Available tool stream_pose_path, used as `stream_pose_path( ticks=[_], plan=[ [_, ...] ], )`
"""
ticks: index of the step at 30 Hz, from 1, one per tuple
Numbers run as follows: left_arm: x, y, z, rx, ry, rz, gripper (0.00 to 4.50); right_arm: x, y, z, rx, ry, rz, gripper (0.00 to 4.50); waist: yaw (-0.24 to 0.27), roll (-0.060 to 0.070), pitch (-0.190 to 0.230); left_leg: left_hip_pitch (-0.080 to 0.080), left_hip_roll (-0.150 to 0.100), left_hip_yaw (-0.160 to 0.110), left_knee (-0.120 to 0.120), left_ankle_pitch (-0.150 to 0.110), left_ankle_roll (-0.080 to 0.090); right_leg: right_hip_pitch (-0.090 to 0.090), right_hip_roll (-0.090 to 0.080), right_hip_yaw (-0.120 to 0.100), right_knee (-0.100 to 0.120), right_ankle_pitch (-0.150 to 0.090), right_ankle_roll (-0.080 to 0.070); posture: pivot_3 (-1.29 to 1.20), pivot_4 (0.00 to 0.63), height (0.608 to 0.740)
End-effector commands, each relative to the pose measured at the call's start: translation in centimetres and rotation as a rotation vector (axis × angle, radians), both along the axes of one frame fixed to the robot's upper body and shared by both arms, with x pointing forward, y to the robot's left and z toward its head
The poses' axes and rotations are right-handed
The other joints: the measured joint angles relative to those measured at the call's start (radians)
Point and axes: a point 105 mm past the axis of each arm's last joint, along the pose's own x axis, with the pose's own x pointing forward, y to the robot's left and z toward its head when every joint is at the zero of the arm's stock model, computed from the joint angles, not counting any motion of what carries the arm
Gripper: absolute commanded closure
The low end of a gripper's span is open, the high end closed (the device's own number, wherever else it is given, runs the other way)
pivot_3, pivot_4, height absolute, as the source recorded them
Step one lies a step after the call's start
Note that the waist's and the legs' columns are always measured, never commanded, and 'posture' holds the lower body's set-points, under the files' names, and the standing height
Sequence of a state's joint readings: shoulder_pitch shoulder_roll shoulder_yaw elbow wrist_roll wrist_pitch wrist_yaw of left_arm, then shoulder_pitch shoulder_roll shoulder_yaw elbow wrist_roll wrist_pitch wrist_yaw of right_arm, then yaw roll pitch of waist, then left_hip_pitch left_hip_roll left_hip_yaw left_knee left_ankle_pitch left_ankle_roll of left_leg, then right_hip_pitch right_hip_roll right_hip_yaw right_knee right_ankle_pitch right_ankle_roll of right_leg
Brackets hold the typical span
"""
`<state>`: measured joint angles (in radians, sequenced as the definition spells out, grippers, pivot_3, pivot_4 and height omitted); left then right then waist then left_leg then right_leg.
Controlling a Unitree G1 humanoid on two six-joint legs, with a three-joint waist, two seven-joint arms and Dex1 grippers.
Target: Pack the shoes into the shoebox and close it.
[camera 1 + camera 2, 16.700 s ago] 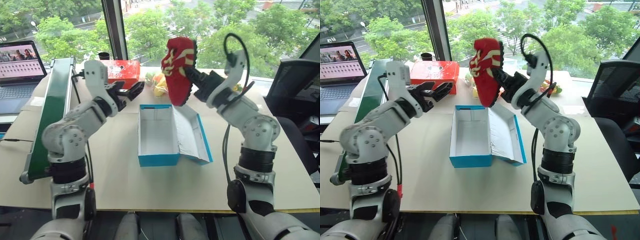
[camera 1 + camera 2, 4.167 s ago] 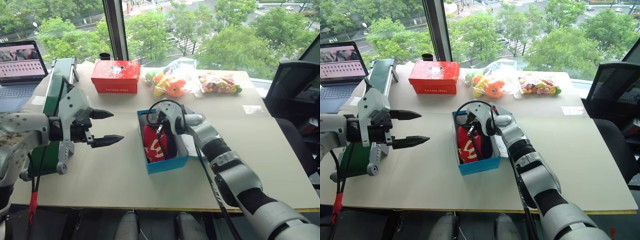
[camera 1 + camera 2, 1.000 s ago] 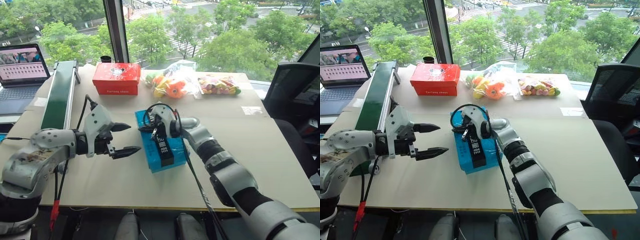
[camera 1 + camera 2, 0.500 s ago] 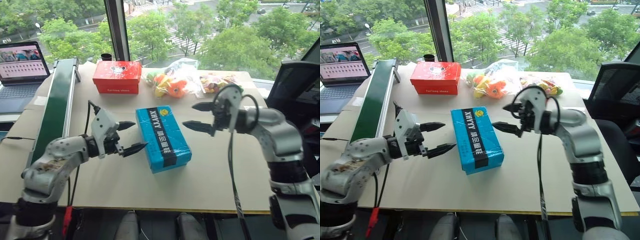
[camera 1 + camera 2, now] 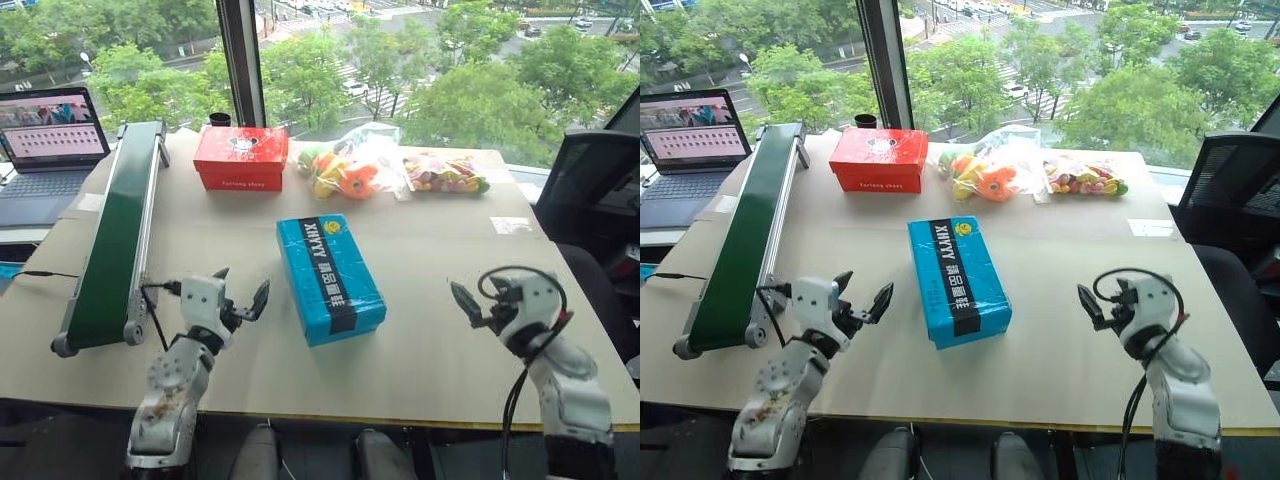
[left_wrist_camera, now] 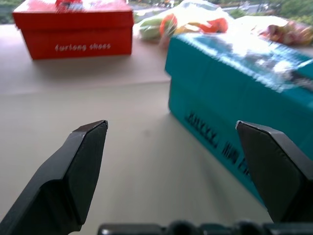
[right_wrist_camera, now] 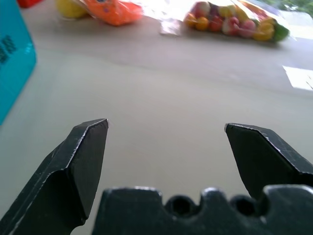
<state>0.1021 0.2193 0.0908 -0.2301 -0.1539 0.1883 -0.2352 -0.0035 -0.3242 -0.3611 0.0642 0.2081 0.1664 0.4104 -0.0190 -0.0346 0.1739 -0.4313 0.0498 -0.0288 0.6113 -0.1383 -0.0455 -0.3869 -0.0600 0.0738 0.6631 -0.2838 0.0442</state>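
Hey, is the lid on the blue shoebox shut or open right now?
Shut. The blue shoebox lies flat on the table, its lid down with the black stripe and yellow logo facing up, and no white inside showing.

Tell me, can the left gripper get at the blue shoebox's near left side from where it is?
Probably yes. The left gripper is open, low over the table beside the closed shoebox, and only bare table lies between them.

Bright blue shoebox point(image 5: 330, 277) (black stripe, yellow logo, seemingly white lettering).
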Motion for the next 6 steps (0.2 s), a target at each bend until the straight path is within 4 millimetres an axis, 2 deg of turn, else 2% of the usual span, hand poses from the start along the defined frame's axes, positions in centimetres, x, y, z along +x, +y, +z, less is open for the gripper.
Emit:
stream_pose_path(
  ticks=[1,3,6],
  plan=[
    [-0.9,0.9,-1.3,0.085,-0.02,0.026,0.0,-0.2,1.4,0.0,-0.052,-0.075,-0.016,0.01,-0.006,0.003,-0.001,0.0,0.0,0.001,0.0,0.0,0.0,-0.001,0.0,0.001,0.0,0.0,0.0,0.0,0.15,0.739],
    [-1.7,1.3,-2.9,0.08,0.02,0.042,0.0,-0.2,2.5,-0.5,-0.067,-0.082,-0.015,0.01,-0.016,0.004,-0.002,0.001,0.001,0.002,0.0,0.0,0.0,0.0,0.0,0.002,0.0,-0.001,0.0,0.0,0.15,0.739],
    [-2.3,1.2,-4.5,0.063,0.075,0.018,0.0,0.5,3.8,-0.1,-0.071,-0.112,0.005,0.01,-0.023,0.004,-0.003,0.002,0.001,0.002,0.0,0.0,0.0,0.0,0.0,0.003,0.0,-0.003,0.003,0.0,0.15,0.739]
  ],
)
